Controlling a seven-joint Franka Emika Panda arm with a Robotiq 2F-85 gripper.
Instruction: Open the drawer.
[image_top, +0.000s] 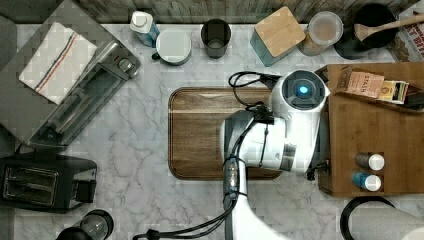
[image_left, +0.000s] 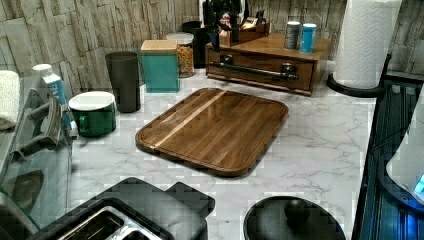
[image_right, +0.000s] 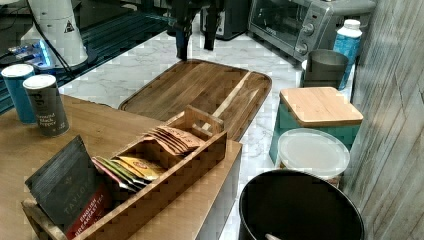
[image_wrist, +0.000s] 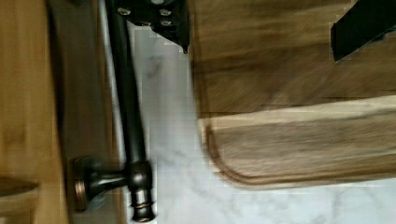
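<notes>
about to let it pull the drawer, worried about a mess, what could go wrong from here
1. In the wrist view the hand sits near one end of the bar handle, its open fingers not around the bar. An off-centre pull might rack the drawer.
2. Two spice jars and a tea organizer stand on the box top; a jerk could tip them.
3. The cutting board lies just in front, so the drawer may hit it.

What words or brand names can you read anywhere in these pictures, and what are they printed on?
"STASH": tan tea packet on the bamboo box, top view.
"TAYLOR" and "ENGLISH BREAKFAST TEA": dark tea packet in the wooden caddy, right view.
"ground black pepper": grey shaker, barely legible.
Blue shaker: unreadable.
</notes>
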